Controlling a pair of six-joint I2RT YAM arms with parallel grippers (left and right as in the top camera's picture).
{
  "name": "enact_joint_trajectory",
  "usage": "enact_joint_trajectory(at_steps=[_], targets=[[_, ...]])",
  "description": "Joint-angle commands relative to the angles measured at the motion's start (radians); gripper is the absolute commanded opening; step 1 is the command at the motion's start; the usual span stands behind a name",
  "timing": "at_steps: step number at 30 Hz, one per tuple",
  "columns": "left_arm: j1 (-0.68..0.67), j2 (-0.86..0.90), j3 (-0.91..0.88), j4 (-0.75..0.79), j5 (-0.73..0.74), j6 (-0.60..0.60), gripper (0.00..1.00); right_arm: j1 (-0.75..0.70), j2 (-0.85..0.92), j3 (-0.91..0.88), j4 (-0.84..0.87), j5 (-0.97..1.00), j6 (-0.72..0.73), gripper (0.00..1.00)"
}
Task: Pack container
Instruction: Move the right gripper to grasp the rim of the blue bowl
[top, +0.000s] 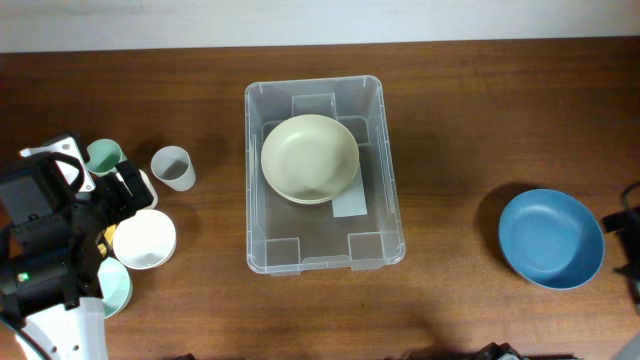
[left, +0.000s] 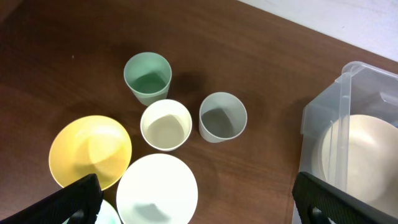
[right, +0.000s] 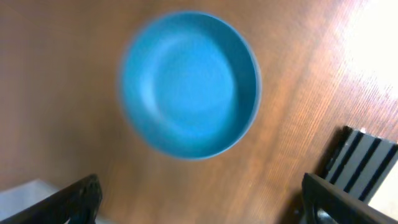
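Container (top: 300, 240) stands at the middle of the desk (top: 470, 120), with a cream bowl (top: 310, 158) lying upright in its far half. Left gripper (left: 199, 205) hangs with its jaws wide and empty over a cluster near the left edge: a green cup (left: 147, 76), a grey cup (left: 222, 116), a cream cup (left: 165, 124), a yellow bowl (left: 90, 151) and a white bowl (left: 157, 190). Right gripper (right: 202, 202) is spread wide too, holding nothing, above a blue bowl (right: 189, 84) that rests alone near the right edge, well apart from the container.
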Motion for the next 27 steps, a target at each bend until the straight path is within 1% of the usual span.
enact_joint_trajectory(at_steps=[1,2,3,7,14,22,26,27], targets=[[0.006,0.000,0.020,0.002,0.011,-0.009,1.00,-0.045,0.037,-0.229,0.129,-0.036,0.017,0.99],[0.006,0.000,0.020,0.002,0.011,-0.009,0.99,-0.053,0.064,-0.303,0.207,-0.068,0.016,0.99],[0.006,0.000,0.020,0.002,0.011,-0.009,0.99,-0.052,0.082,-0.335,0.248,-0.085,0.017,0.99],[0.006,0.000,0.020,0.002,0.011,-0.009,1.00,-0.050,0.176,-0.397,0.365,-0.129,0.017,0.99],[0.006,0.000,0.020,0.002,0.011,-0.009,1.00,-0.051,0.347,-0.406,0.441,-0.129,0.016,0.99],[0.006,0.000,0.020,0.002,0.011,-0.009,0.99,-0.050,0.459,-0.415,0.505,-0.101,0.016,1.00],[0.006,0.000,0.020,0.002,0.012,-0.009,1.00,-0.050,0.475,-0.415,0.523,-0.102,0.013,0.84],[0.006,0.000,0.020,0.002,0.012,-0.009,0.99,-0.050,0.474,-0.415,0.526,-0.103,0.013,0.78]])
